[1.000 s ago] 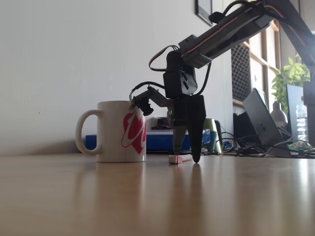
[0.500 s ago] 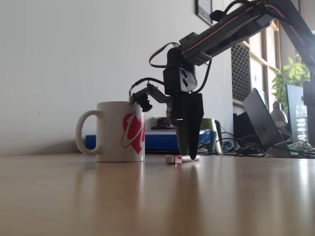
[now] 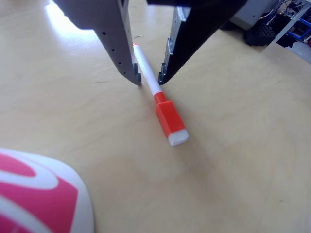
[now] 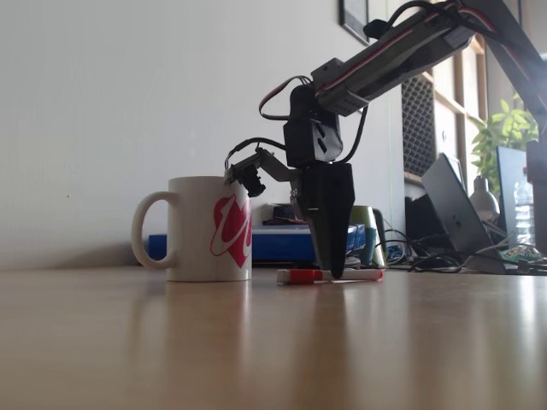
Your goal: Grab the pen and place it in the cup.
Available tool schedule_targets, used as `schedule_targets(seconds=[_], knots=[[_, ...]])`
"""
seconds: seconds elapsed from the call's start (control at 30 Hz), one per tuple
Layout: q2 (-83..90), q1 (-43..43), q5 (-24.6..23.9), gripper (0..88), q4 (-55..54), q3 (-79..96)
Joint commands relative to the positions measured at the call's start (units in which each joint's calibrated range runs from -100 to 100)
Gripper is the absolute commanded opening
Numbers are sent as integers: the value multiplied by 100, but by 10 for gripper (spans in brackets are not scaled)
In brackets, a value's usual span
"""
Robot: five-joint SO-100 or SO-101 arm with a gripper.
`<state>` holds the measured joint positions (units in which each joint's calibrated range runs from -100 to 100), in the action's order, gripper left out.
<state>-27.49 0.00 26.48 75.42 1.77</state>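
The pen (image 3: pixel 165 114) lies flat on the wooden table; its orange-red cap with a white plug points toward the camera in the other view. My gripper (image 3: pixel 149 79) stands over it, its grey and black fingers on either side of the white barrel just behind the cap. In the fixed view the gripper (image 4: pixel 333 275) points straight down with its tips at the table, and the pen (image 4: pixel 299 276) lies lengthwise beneath it. The cup (image 4: pixel 205 229), white with a pink-red swirl, stands upright just left of the gripper. Its side fills the lower left corner (image 3: pixel 39 204) of the other view.
Behind the arm in the fixed view are a blue box (image 4: pixel 282 243), a laptop (image 4: pixel 453 213), cables, a water bottle (image 4: pixel 523 213) and a plant (image 4: pixel 508 128). Bare wooden table (image 4: pixel 273 342) stretches in front.
The fingers have drawn closer together from clearly apart. The pen has swung round on the table and now lies broadside to the fixed camera instead of end-on.
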Motion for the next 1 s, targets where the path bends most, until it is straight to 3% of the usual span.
schedule_targets(seconds=[0.0, 0.1, 0.2, 0.67, 0.97], knots=[[-6, 38, -31, 102, -54, 35], [-6, 29, -36, 94, -37, 45], [-14, 13, -47, 8, -20, 45], [102, 104, -47, 12, 15, 17], [1198, 229, -36, 11, 264, 54]])
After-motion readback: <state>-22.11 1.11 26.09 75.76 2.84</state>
